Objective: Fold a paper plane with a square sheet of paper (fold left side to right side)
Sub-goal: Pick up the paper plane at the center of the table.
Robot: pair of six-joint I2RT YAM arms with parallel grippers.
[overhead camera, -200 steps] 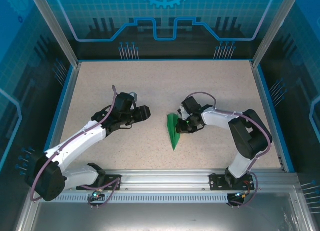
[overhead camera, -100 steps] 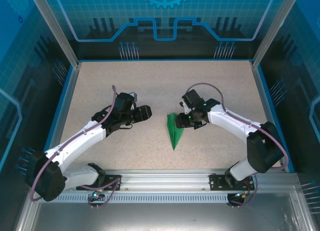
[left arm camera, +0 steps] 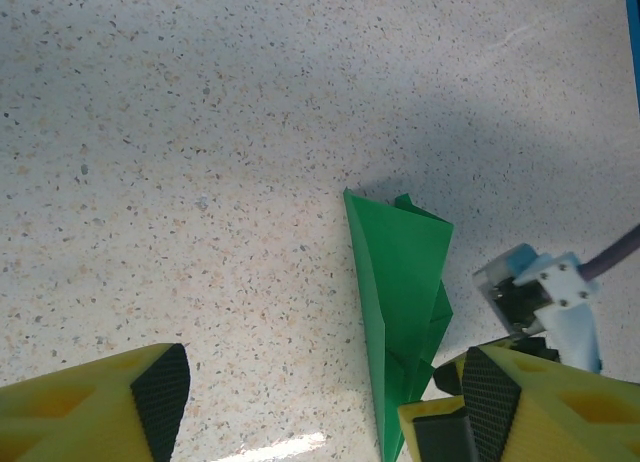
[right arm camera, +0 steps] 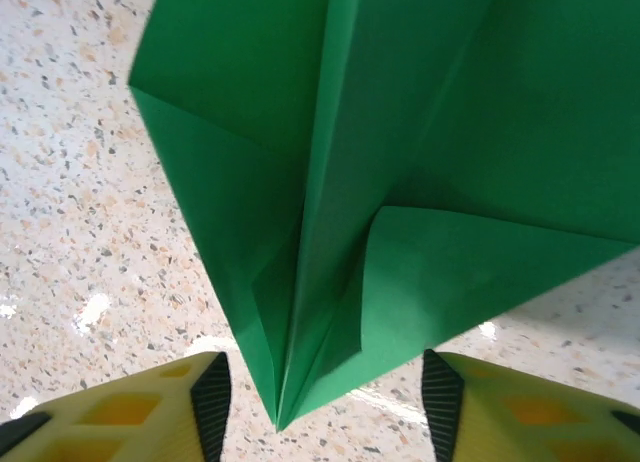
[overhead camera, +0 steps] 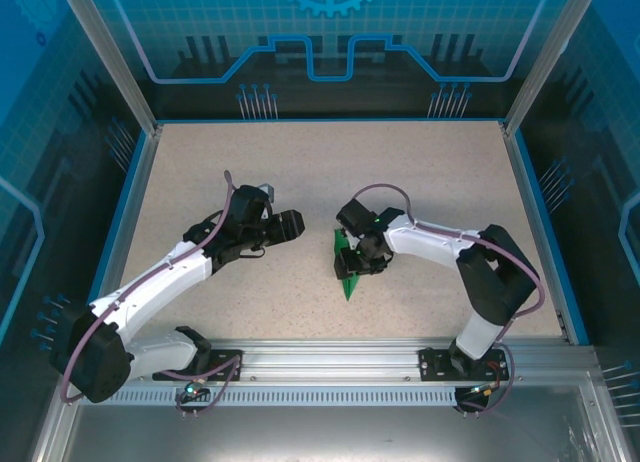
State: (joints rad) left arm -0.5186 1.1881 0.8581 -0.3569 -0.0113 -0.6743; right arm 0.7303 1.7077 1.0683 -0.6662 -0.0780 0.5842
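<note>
Green paper plane (right arm camera: pixel 330 132) lies with its tip between the parted right pincer (right arm camera: pixel 325 387); left pincer (left arm camera: pixel 325 392) gapes empty.

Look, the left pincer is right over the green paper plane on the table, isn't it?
No, it is the right pincer over the green paper plane on the table; the left pincer sits off to one side. The top external view shows it.
</note>
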